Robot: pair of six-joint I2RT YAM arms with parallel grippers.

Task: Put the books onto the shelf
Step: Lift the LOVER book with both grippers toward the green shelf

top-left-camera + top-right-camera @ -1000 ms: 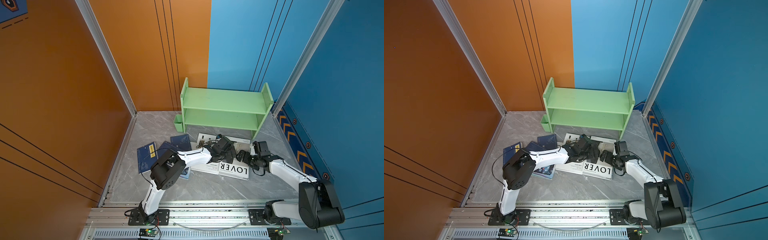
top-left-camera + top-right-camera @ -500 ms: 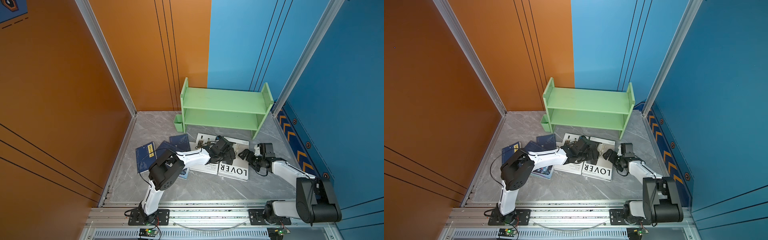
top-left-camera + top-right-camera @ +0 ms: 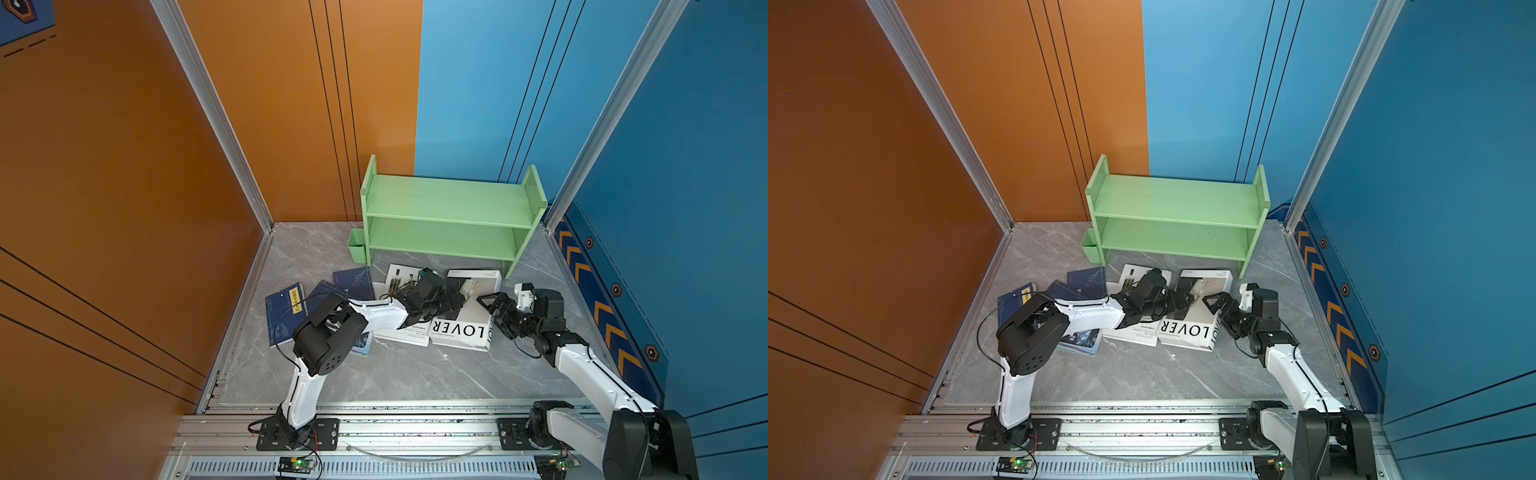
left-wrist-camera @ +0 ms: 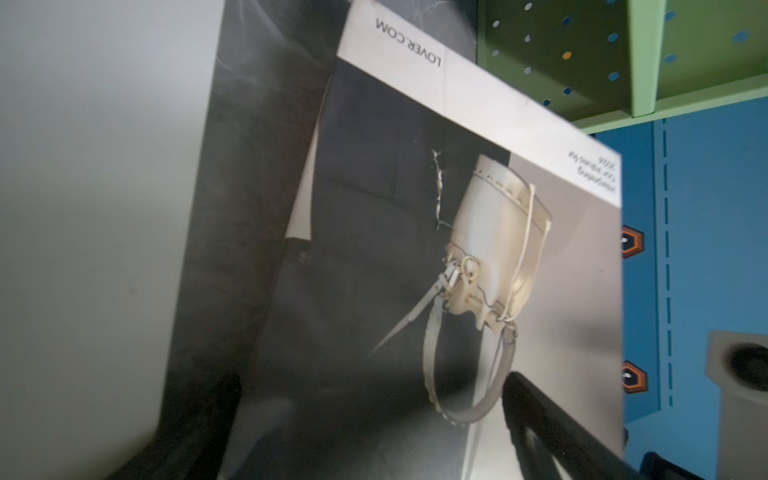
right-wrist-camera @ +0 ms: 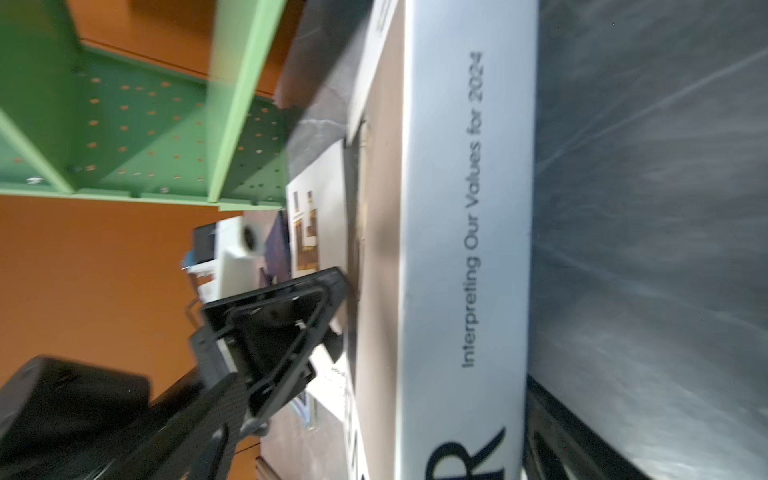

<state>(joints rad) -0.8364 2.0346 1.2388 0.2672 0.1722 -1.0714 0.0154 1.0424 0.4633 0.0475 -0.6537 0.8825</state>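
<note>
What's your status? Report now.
Left claw open over LOVER book. Right claw open, straddling its spine. No books on shelf yet. Nothing blocking.

In both top views we look steeply down from high over the near edge, sharing almost the whole scene; our two wrist cameras sit low and close, both facing the LOVER book (image 5: 457, 208) with the shelf (image 5: 145, 137) behind.

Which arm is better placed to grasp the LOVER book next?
Right. The right fingers stand open around the spine edge of the LOVER book; the left fingers are open over its flat cover, with no edge between them.
</note>
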